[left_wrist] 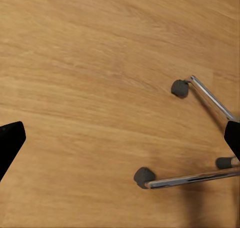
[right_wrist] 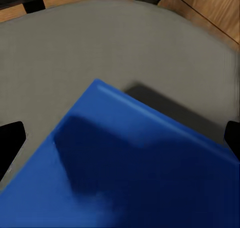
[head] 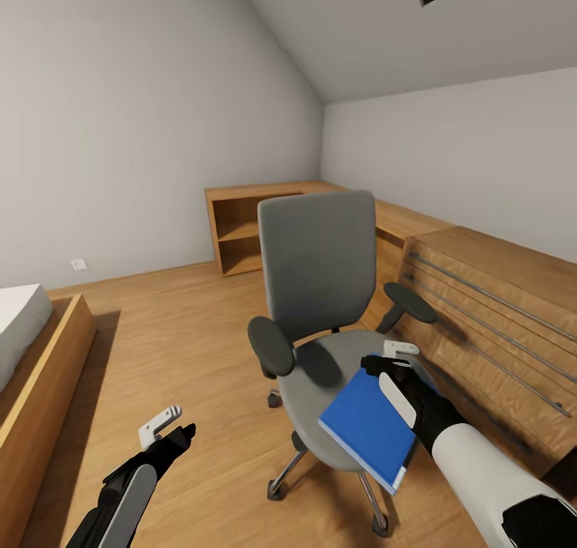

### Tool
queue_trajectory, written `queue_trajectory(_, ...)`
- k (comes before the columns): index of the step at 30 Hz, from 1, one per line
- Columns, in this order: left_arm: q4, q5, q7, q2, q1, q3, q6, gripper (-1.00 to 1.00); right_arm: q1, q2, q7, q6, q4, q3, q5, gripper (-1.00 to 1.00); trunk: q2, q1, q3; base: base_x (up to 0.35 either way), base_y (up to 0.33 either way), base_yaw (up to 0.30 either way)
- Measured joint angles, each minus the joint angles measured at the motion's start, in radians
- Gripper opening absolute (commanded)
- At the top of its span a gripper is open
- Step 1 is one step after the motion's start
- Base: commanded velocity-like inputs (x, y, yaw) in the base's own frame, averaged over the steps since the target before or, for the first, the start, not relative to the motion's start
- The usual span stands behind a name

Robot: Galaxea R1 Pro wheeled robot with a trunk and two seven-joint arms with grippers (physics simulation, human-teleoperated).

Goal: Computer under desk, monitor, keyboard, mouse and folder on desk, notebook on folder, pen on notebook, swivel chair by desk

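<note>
The grey swivel chair (head: 320, 267) stands mid-room on the wooden floor. The bright blue folder (head: 365, 428) lies tilted over the front right of the seat, overhanging its edge. My right gripper (head: 398, 372) is at the folder's far corner, fingers wide apart, open. In the right wrist view the folder (right_wrist: 140, 173) lies between the spread fingertips of that gripper (right_wrist: 120, 140) and casts a shadow on the seat. My left gripper (head: 170, 426) hangs open low over the floor, left of the chair's chrome base (left_wrist: 200, 177). Computer, monitor, keyboard, mouse, notebook and pen are out of view.
A wooden dresser with bar handles (head: 497, 308) stands close on the chair's right. A wooden desk with an open shelf end (head: 248, 231) runs along the far wall. A bed with a wooden frame (head: 40, 372) is at the left. Open floor lies between bed and chair.
</note>
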Motion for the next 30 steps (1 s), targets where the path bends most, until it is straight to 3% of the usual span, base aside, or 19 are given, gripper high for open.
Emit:
queue_trajectory(18, 0.0, 0.001, 0.0, 0.0, 0.0, 0.0, 0.0, 1.0, 0.0, -0.001, -0.002, 0.005, -0.016, -0.001, -0.001, 1.0, 0.126, -0.069, 0.076, 0.0, 0.0, 0.0)
queue_trajectory(23, 0.0, 0.001, 0.0, 0.0, 0.0, 0.0, 0.0, 1.0, 0.026, -0.004, -0.005, 0.042, -0.147, -0.001, -0.003, 1.0, 0.161, -0.088, 0.092, 0.0, 0.0, 0.0)
queue_trajectory(26, 0.0, 0.001, 0.0, 0.0, 0.0, 0.0, 0.0, 1.0, 0.103, -0.005, -0.026, 0.11, -0.311, -0.002, -0.003, 1.0, 0.182, -0.1, 0.101, 0.0, 0.0, 0.0)
queue_trajectory(30, 0.0, 0.0, 0.0, 0.0, 0.0, 0.0, 0.0, 1.0, 0.176, -0.005, -0.141, 0.163, -0.49, -0.002, -0.014, 1.0, 0.21, -0.115, 0.114, 0.0, 0.0, 0.0)
